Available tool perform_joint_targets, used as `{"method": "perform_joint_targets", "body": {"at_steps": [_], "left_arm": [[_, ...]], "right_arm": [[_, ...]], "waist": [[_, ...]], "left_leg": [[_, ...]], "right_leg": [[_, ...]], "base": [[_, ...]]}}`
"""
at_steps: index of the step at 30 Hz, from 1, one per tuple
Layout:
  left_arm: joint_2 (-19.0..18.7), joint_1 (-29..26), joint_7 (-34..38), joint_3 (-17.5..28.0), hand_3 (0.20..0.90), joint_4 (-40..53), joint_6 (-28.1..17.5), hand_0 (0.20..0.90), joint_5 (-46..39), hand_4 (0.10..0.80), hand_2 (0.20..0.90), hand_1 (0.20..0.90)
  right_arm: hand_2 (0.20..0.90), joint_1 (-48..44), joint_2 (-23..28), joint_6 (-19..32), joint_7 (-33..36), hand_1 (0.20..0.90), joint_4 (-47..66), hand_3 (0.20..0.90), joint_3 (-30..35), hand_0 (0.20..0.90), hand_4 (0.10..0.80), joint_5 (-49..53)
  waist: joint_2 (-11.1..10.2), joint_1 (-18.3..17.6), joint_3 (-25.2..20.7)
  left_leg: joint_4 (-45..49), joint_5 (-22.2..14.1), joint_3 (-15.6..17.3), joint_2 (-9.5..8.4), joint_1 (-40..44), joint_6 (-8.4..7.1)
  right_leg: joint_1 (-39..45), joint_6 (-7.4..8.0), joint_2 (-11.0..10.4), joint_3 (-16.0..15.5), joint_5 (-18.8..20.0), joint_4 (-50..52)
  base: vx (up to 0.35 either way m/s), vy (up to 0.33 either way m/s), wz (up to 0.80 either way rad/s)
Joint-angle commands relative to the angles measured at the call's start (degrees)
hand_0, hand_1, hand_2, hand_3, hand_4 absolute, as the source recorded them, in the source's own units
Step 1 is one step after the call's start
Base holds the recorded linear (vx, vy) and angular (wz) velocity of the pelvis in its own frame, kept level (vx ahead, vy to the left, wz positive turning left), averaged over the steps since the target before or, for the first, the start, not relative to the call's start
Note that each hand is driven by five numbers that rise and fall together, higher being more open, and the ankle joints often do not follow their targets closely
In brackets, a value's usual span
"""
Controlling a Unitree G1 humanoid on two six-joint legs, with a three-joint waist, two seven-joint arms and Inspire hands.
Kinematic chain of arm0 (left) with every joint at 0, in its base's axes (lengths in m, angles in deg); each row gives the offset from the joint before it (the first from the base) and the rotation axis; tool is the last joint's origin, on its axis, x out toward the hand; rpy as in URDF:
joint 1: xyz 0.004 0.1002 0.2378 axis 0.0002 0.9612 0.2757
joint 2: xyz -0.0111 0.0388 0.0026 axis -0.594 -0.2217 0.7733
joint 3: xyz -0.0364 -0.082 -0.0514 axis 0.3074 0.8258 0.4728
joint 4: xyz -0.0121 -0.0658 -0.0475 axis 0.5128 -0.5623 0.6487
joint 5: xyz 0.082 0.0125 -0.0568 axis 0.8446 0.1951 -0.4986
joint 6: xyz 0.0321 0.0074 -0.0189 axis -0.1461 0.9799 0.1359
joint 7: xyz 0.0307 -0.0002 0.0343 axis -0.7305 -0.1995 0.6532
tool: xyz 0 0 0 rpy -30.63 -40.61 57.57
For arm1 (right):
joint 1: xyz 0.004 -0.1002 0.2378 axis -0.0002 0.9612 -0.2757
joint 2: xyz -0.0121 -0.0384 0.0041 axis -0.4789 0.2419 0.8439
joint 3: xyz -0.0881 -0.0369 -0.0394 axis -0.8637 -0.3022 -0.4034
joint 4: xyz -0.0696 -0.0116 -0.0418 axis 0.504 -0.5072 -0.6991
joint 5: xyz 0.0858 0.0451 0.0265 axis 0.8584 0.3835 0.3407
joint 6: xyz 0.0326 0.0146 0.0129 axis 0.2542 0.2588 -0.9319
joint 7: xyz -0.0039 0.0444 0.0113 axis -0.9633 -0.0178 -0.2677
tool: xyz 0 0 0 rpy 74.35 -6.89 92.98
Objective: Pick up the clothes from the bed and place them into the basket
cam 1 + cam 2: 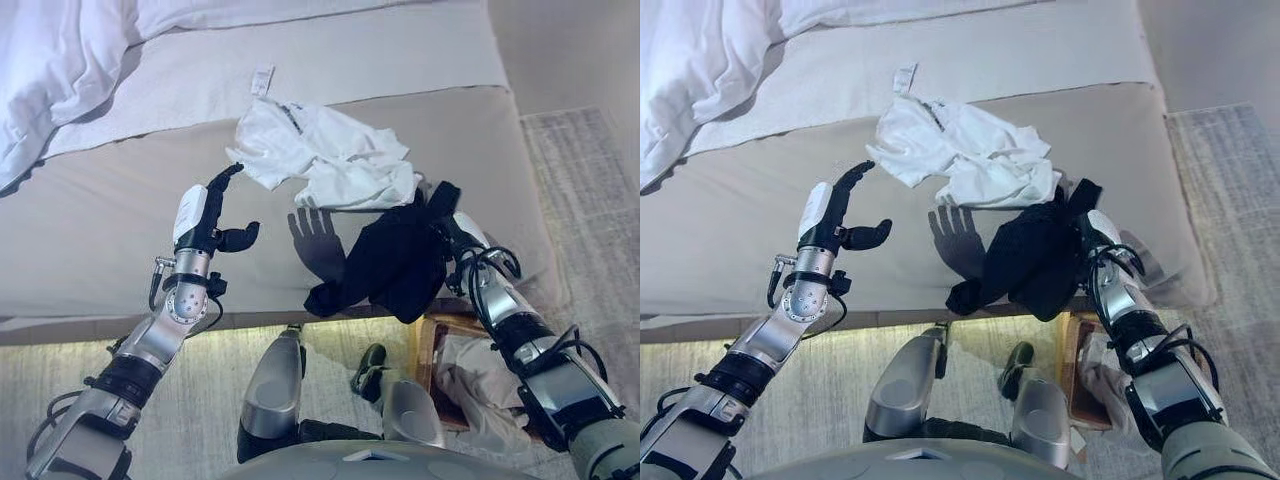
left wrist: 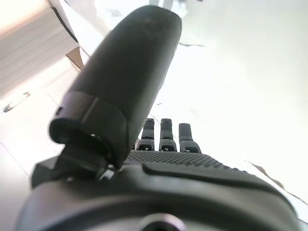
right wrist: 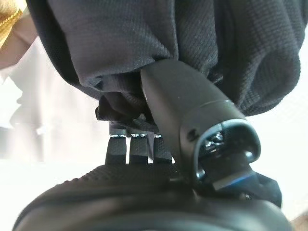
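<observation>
Two garments on view, black garment [image 1: 395,260] clamped in the right robot hand [image 3: 159,144] at the bed [image 1: 100,220] edge, white shirt [image 1: 330,155] crumpled on the bed, left robot hand [image 1: 205,220] spread and empty, basket [image 1: 440,345] on the floor.

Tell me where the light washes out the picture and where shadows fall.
Left wrist view: the background behind the left hand is blown out white. Right wrist view: bright glare beside the black garment that the right hand pinches. Left eye view: a hand-shaped shadow lies on the bed.
</observation>
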Motion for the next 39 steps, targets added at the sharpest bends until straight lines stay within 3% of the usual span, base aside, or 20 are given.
{"method": "perform_joint_targets", "body": {"at_steps": [1, 9, 23, 32, 39], "left_arm": [[0.7, 3.2, 0.4, 3.2, 0.900, -0.2, -1.6, 0.900, 2.9, 0.800, 0.900, 0.900], [-0.7, 3.8, -1.5, 6.4, 0.900, -2.5, -2.1, 0.900, 3.6, 0.800, 0.900, 0.900], [0.0, 3.7, -1.9, 7.9, 0.900, -3.0, -5.8, 0.900, 3.7, 0.800, 0.900, 0.900], [1.4, 4.0, 0.5, 8.4, 0.900, -4.4, -7.1, 0.900, 4.1, 0.800, 0.900, 0.900], [1.2, 3.8, 0.1, 9.0, 0.900, -4.8, -7.7, 0.900, 4.3, 0.800, 0.900, 0.900]], "right_arm": [[0.300, 2.6, 6.1, 2.9, 1.9, 0.300, 8.4, 0.200, 3.8, 0.300, 0.100, 4.7], [0.300, 8.0, 9.6, 5.1, 0.4, 0.300, 21.8, 0.200, 14.8, 0.300, 0.100, 10.7], [0.300, 18.2, 14.9, 8.1, 4.9, 0.300, 33.7, 0.200, 32.9, 0.300, 0.100, 12.0], [0.300, 20.6, 17.1, 7.2, 5.0, 0.300, 33.7, 0.200, 37.6, 0.300, 0.100, 14.1], [0.300, 23.3, 18.0, 6.6, 6.8, 0.300, 32.5, 0.200, 41.0, 0.300, 0.100, 16.0]], "waist": [[-0.9, -2.5, -11.9], [-2.6, -6.6, -15.0], [-2.8, -14.0, -19.4], [-2.4, -16.6, -21.2], [-2.0, -18.3, -21.7]], "left_leg": [[-2.7, -5.9, 5.3, -0.30, 4.8, 0.85], [-5.0, -6.7, 9.2, 1.41, 8.6, 1.08], [-6.7, -8.1, 12.7, 2.52, 12.5, 0.61], [-5.7, -9.8, 10.4, 1.79, 12.9, 0.97], [-6.4, -9.2, 12.2, 2.84, 13.2, 0.28]], "right_leg": [[-0.4, 3.20, 1.1, 4.4, 4.2, -3.4], [0.9, 4.04, 2.3, 7.1, 5.1, -5.9], [2.2, 3.27, 5.1, 13.7, 4.8, -9.8], [1.4, 2.70, 6.8, 19.7, 5.4, -10.9], [0.8, 2.89, 6.9, 20.1, 5.5, -10.8]], "base": [[0.043, -0.029, -0.21], [-0.025, -0.047, -0.24], [-0.032, -0.012, -0.29], [-0.012, -0.002, -0.36], [-0.009, -0.006, -0.22]]}}
